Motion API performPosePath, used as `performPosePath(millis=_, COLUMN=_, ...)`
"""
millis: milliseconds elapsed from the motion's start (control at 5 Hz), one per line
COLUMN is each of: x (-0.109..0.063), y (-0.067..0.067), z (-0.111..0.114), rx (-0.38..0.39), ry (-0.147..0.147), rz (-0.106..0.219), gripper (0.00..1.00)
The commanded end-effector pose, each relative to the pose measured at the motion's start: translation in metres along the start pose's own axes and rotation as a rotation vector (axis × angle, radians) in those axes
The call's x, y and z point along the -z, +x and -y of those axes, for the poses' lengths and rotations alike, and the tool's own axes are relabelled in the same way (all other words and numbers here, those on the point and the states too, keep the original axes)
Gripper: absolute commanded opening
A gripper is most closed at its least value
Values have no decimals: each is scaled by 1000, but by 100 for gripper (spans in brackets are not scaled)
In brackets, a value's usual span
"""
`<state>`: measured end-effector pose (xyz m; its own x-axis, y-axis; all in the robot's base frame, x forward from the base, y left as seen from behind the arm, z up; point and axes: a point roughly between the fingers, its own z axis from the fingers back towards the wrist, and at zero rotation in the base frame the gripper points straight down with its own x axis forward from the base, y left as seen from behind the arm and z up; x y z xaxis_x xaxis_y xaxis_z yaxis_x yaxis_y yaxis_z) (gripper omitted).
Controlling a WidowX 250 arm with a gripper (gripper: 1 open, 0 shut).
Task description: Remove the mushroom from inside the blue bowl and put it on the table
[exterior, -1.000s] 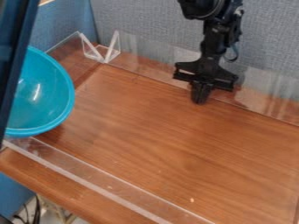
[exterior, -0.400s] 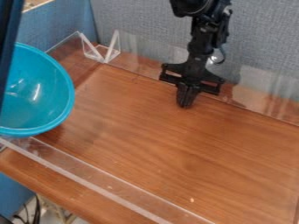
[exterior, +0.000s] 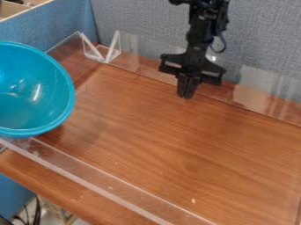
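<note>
The blue bowl point(exterior: 33, 92) stands at the table's left edge, upright so its glossy inside faces up. Small pale spots show inside it, and I cannot tell whether they are glare or the mushroom, so no mushroom is clearly in view. My black gripper point(exterior: 188, 90) hangs from the arm at the back middle, pointing down just above the table point(exterior: 177, 149). Its jaws are shut with nothing between them. It is well to the right of the bowl, about half the table's width away.
Low clear acrylic walls point(exterior: 253, 83) border the tabletop, with a small clear triangular stand point(exterior: 102, 48) at the back left corner. A grey-blue fabric panel point(exterior: 141, 22) closes the back. The front acrylic wall point(exterior: 106, 189) runs along the near edge.
The gripper has shifted left and slightly up, still shut. A dark strip at the left edge has gone, and more of the bowl now shows.
</note>
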<state>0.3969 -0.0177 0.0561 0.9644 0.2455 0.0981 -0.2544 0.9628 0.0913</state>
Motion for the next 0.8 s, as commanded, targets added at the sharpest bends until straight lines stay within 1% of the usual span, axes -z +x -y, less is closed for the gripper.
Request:
performPosePath(millis=0, x=-45, y=9, z=-10, rx=-21, ry=-39, rz=100, gripper=0)
performPosePath(millis=400, x=-63, y=9, z=-11, rx=-3, ry=-65, rz=127, gripper=0)
performPosePath(millis=600, x=-75, y=9, z=-16, rx=-2, ry=-84, rz=145, gripper=0)
